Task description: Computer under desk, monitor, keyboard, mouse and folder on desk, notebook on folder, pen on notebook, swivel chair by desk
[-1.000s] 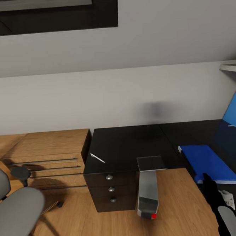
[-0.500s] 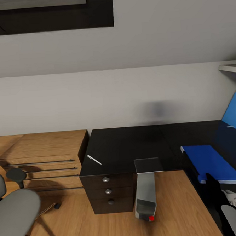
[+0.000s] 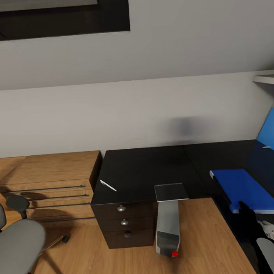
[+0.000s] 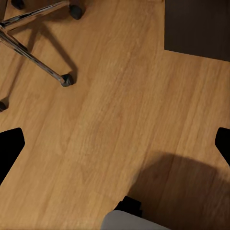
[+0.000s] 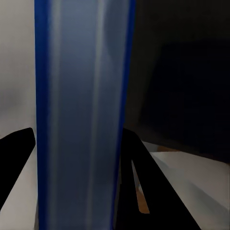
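The black desk (image 3: 147, 169) stands against the wall, its drawer block (image 3: 124, 222) below. A thin white pen (image 3: 108, 185) lies on the desk's left part. The dark notebook (image 3: 171, 192) sits at the front edge, above the silver computer (image 3: 168, 230) on the floor. The blue folder (image 3: 244, 189) lies flat over the desk's right wing, with my right gripper (image 3: 246, 215) shut on its near edge. The right wrist view shows the folder (image 5: 81, 72) between the fingers (image 5: 143, 172). My left gripper (image 4: 117, 143) hangs open over the wood floor. The grey swivel chair (image 3: 18, 245) is at the lower left.
A light-wood drawer cabinet (image 3: 50, 181) adjoins the desk's left end. The chair's chrome legs (image 4: 33, 57) and a dark block corner (image 4: 196, 24) show below my left gripper. A blue panel (image 3: 273, 132) and a white shelf (image 3: 268, 78) are at the right edge.
The whole view has shifted, so desk, cabinet and chair slid slightly left in the picture. The folder and my right gripper moved a little to the right along the desk.
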